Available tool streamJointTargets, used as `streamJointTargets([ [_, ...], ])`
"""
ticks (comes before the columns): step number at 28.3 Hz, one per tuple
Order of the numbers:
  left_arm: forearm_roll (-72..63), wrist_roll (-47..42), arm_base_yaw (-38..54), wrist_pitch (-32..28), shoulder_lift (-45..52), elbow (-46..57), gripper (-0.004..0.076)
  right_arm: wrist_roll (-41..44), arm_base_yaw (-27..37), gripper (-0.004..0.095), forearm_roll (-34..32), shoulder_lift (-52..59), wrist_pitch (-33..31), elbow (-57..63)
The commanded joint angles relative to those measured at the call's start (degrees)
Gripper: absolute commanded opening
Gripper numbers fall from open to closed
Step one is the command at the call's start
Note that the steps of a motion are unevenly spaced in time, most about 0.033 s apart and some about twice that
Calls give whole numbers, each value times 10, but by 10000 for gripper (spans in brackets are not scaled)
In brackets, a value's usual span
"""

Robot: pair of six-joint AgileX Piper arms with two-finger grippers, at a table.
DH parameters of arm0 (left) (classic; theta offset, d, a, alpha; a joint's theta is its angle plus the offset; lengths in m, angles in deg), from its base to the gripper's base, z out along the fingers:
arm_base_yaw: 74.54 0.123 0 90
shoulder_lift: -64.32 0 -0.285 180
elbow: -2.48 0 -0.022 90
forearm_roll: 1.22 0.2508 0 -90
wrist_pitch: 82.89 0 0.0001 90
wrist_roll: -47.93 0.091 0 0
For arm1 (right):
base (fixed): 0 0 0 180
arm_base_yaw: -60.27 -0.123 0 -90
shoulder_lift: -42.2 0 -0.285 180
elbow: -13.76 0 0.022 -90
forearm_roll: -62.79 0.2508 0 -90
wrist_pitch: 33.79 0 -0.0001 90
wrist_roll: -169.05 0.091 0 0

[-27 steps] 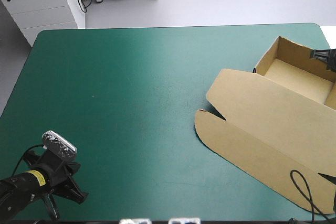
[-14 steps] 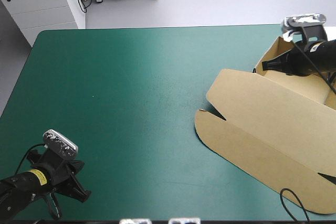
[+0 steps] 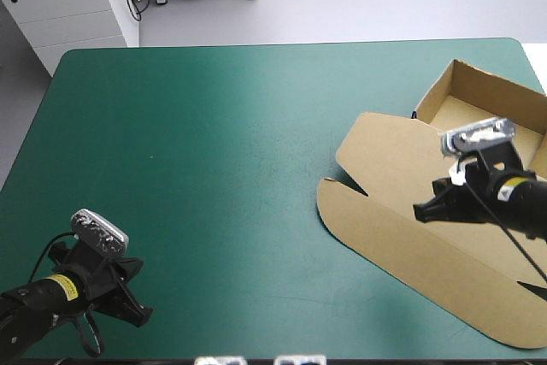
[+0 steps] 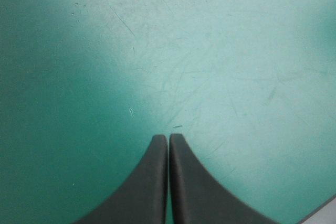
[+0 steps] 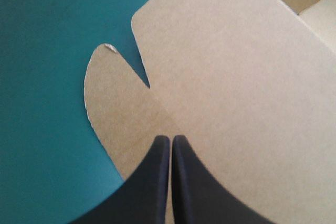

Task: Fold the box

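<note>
Box (image 3: 395, 179), brown board, logged from my remote station: it lies on the table's 3 o'clock side, running from the 2 o'clock corner down toward 5 o'clock.

Item 1, left gripper (image 3: 139, 314): at the table's 7 o'clock corner. I read its black fingers pressed together into one point, with nothing between them and only scuffed cover ahead.

Item 2, teal-green cover (image 3: 214, 143): bare from 9 o'clock across to the middle.

Item 3, lid (image 3: 385, 147): flat on the cover. Its rounded flap (image 5: 107, 95) is at the 9 o'clock end, set off by a narrow notch.

Item 4, right gripper (image 3: 420, 212): over the lid, tips aimed toward 9 o'clock. The fingers meet with no board between them, close by the crease that runs from the notch. I cannot tell whether the tips touch the board.

Item 5, open tray (image 3: 437, 94): at 2 o'clock, walls raised, joined to the lid.
</note>
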Motion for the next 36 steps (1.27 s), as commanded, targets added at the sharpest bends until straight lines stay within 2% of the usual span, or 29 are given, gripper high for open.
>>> streamJointTargets([
  [1, -12, -2, -1, -47, 0, -6, -8, -7, -1, 0, 6, 75, 47, 55],
  [16, -61, -1, -1, -77, 67, 100, -8, -7, -1, 0, 33, 283, 106, 260],
  [24, -61, -1, -1, -80, 74, 106, -8, -11, -1, 0, 33, 325, 106, 311],
  [36, -61, 2, -1, -81, 74, 106, -8, -40, -1, 0, 32, 330, 129, 333],
])
